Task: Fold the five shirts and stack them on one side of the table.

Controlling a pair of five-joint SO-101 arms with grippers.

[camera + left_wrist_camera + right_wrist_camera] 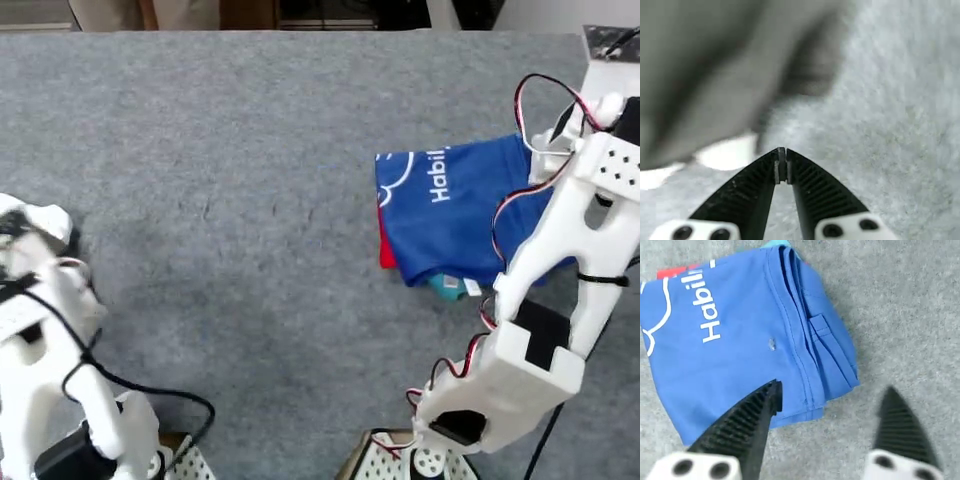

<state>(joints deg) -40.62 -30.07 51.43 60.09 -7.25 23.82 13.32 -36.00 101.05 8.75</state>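
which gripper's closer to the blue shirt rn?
Right. The right gripper is above a folded edge of the blue shirt, jaws open, one over the cloth and one past it. The left gripper is across the table, well clear, jaws shut.

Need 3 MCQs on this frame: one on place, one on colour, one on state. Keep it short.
1. Where is the stack of shirts?
A) beside the right arm
B) in the middle
C) at the far left corner

2. What colour is the top shirt?
A) red
B) blue
C) teal

3. The right gripper is:
A) open
B) shut on the shirt
C) shut, empty

Key:
1 A, the high view shows the stack next to the right arm.
2 B, blue covers the top; red and teal only peek out beneath.
3 A, its jaws stand wide apart above the shirt's edge.
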